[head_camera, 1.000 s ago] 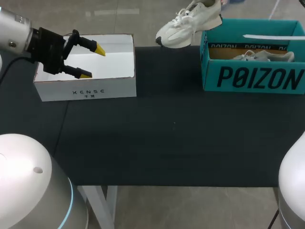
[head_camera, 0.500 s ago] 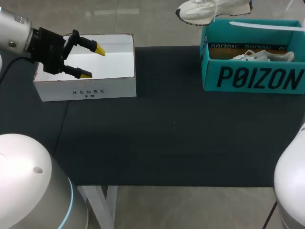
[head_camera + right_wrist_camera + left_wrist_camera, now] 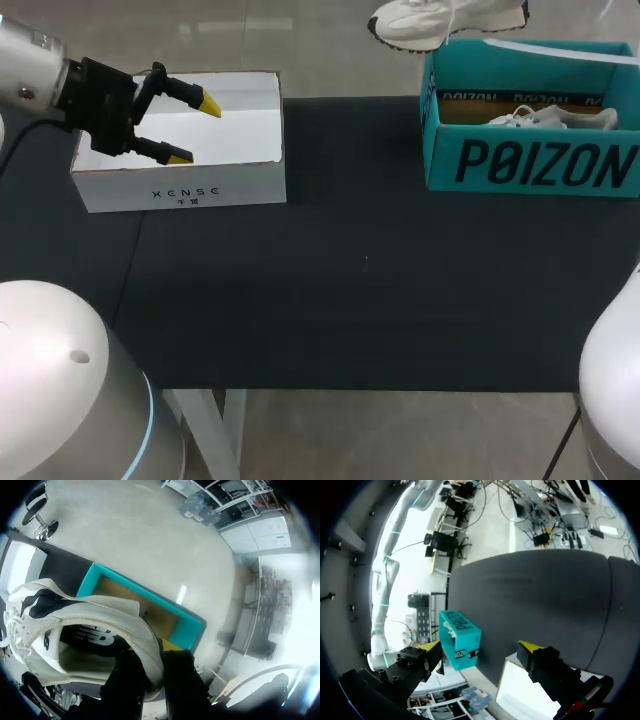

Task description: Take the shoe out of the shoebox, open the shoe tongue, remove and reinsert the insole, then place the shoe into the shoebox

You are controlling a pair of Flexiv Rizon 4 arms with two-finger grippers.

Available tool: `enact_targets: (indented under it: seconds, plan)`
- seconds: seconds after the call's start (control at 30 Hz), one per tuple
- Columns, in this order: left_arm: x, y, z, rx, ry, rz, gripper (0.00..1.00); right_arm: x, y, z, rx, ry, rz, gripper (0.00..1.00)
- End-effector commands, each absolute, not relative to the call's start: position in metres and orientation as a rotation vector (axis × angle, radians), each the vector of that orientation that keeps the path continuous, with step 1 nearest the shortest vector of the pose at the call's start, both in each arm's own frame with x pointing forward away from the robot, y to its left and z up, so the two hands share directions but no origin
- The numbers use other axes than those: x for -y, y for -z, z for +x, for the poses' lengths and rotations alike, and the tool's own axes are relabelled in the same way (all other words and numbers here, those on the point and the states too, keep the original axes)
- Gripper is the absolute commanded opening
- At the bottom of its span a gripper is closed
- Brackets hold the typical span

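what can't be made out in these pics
- Head view: the lifted shoe is cut off by the top edge.
- Head view: the second shoe is half hidden by the teal box wall.
- Left wrist view: the teal box's contents are hidden by its side wall.

Teal cardboard shoebox [image 3: 530, 165]: black block lettering on the outside, brown inside.
White lace-up sneaker [image 3: 100, 611]: black patches at heel and side.
Low white cardboard box [image 3: 180, 188]: small dark print.
Black cloth-covered table [image 3: 360, 290]: plain, unpatterned.
Left gripper [image 3: 195, 131]: black fingers, bright yellow tips.
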State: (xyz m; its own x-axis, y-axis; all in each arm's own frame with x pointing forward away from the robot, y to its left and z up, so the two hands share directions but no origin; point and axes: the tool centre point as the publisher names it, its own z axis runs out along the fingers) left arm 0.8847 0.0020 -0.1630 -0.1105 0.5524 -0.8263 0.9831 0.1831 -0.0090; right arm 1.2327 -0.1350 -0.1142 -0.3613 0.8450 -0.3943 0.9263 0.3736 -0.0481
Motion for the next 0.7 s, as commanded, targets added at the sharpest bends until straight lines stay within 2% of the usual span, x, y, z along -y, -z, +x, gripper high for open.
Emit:
enact_targets:
  seconds: [0.03, 0.13, 0.7]
  plan:
    - [-0.002, 0.163, 0.885, -1.762, 0.777, 1.457, 1.0, 0.135, 0.112, 1.23, -2.334, 0.374, 1.557, 0.0]
    - [-0.002, 0.163, 0.885, -1.762, 0.777, 1.457, 1.0, 0.135, 0.112, 1.23, -2.334, 0.374, 1.557, 0.0]
    - [-0.002, 0.163, 0.885, -1.762, 0.777, 1.457, 1.0, 0.233, 0.128, 1.21, -2.045, 0.286, 1.786, 0.0]
